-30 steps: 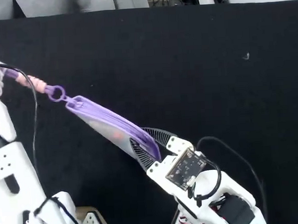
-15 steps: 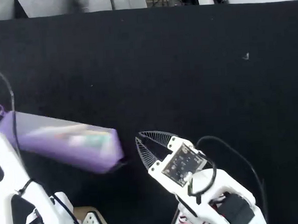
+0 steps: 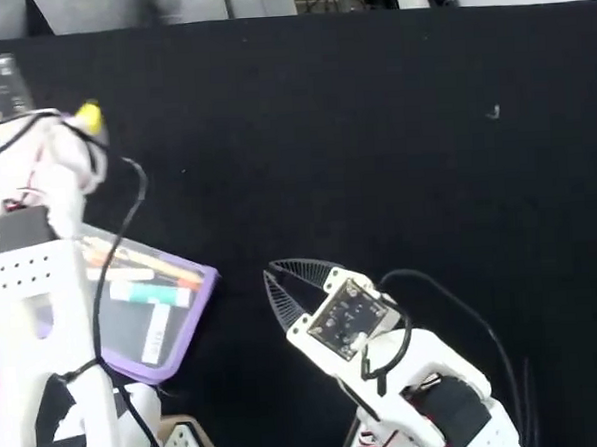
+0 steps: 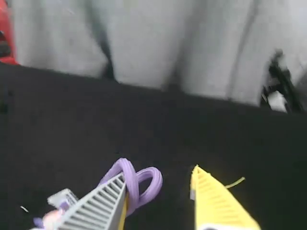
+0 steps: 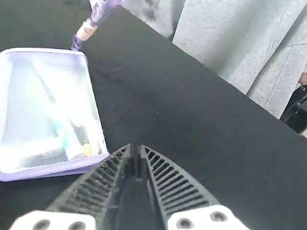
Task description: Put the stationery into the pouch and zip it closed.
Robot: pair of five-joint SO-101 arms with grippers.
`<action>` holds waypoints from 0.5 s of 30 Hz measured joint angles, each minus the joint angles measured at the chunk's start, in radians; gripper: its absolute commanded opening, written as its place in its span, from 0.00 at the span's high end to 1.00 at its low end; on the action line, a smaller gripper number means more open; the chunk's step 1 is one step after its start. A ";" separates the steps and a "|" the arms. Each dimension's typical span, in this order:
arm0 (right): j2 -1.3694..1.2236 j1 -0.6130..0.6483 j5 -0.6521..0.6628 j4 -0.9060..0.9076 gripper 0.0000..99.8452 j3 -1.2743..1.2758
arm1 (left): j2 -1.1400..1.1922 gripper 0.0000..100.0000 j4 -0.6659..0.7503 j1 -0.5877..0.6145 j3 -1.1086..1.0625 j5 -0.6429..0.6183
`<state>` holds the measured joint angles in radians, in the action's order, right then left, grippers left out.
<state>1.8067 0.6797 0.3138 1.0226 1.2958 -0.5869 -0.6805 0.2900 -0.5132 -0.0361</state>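
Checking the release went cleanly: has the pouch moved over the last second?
Yes. In the high view the pouch has shifted left, farther from the white speck on the table, and now lies flat by the near-left corner.

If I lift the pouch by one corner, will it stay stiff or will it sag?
Probably it sags: the pouch looks like thin clear film with a soft purple edge. The pens inside would likely slide toward the low side. Its smooth face may also be slippery to grip.
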 measured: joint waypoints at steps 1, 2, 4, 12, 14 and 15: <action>0.000 0.000 0.000 -0.002 0.98 0.005 | 0.000 0.73 -0.026 -0.026 0.002 0.000; 0.000 0.000 0.000 -0.002 0.98 0.006 | 0.000 0.70 -0.051 -0.051 0.005 0.000; 0.000 0.000 0.000 -0.003 0.98 0.006 | 0.000 0.65 -0.091 -0.089 0.006 0.000; 0.000 0.000 0.000 -0.003 0.98 0.009 | 0.000 0.60 -0.279 -0.133 0.006 0.198; 0.000 0.000 0.000 -0.003 0.98 0.028 | 0.000 0.60 -0.376 -0.137 0.008 0.236; 0.000 0.000 0.000 -0.003 0.98 0.031 | 0.000 0.60 -0.422 -0.138 0.008 0.255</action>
<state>1.8067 0.6797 0.3138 1.0196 1.3265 -0.5869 -1.1024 0.1519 -0.5056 0.2186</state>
